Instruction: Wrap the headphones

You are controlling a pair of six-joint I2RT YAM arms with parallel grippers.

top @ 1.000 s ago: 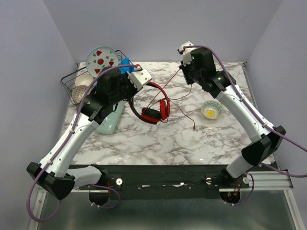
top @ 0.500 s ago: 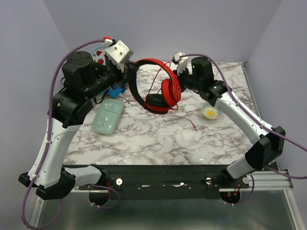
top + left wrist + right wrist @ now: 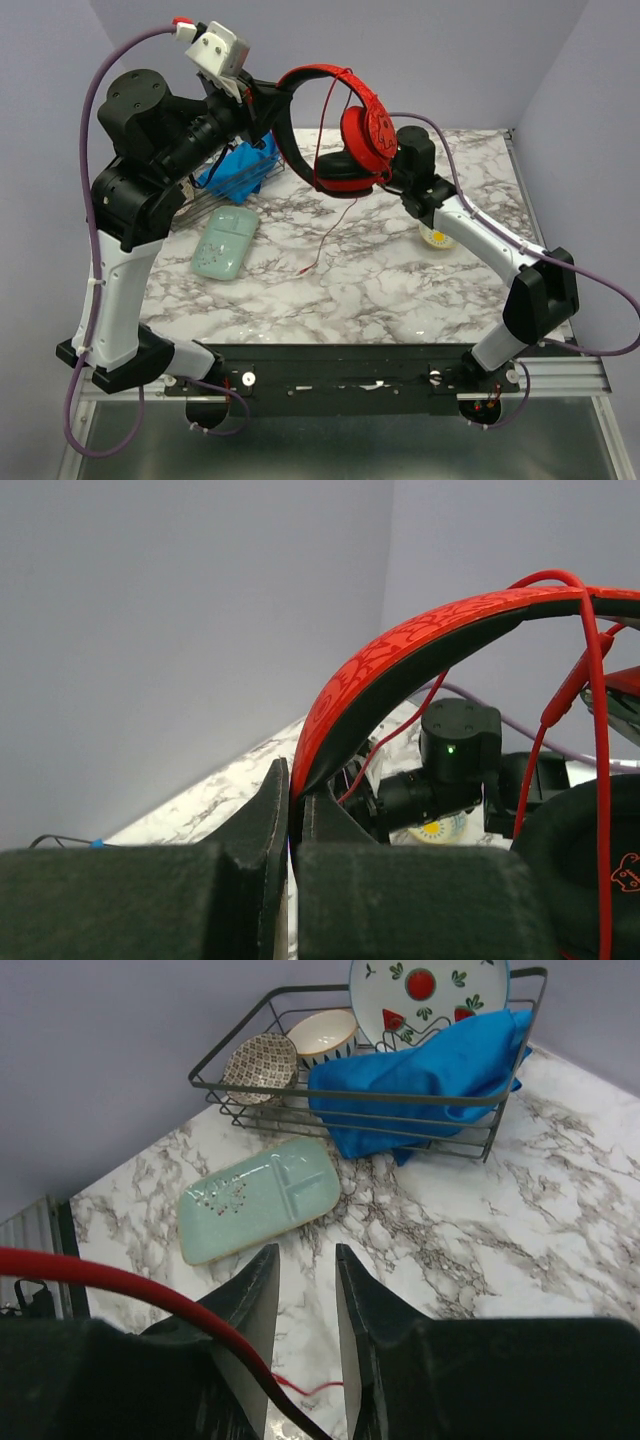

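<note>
The red headphones (image 3: 345, 110) hang high above the table, ear cups (image 3: 362, 135) down. My left gripper (image 3: 262, 108) is shut on the headband (image 3: 420, 640) near its middle, with its fingers (image 3: 268, 800) clamped on the red band. The thin red cable (image 3: 322, 235) loops over the band and dangles to the marble. My right gripper (image 3: 306, 1260) is open just behind the ear cups. The cable (image 3: 120, 1280) crosses in front of its left finger, and no part of it is pinched between the jaws.
A wire dish rack (image 3: 300, 990) at the back left holds a blue cloth (image 3: 430, 1070), a strawberry plate (image 3: 425, 990) and two bowls. A pale green tray (image 3: 225, 243) lies in front of it. A small yellow-centred bowl (image 3: 437, 237) sits under the right arm.
My left arm has raised the headphones well above the table. The right gripper has opened, letting go of the cable, and has moved in behind the ear cups.
</note>
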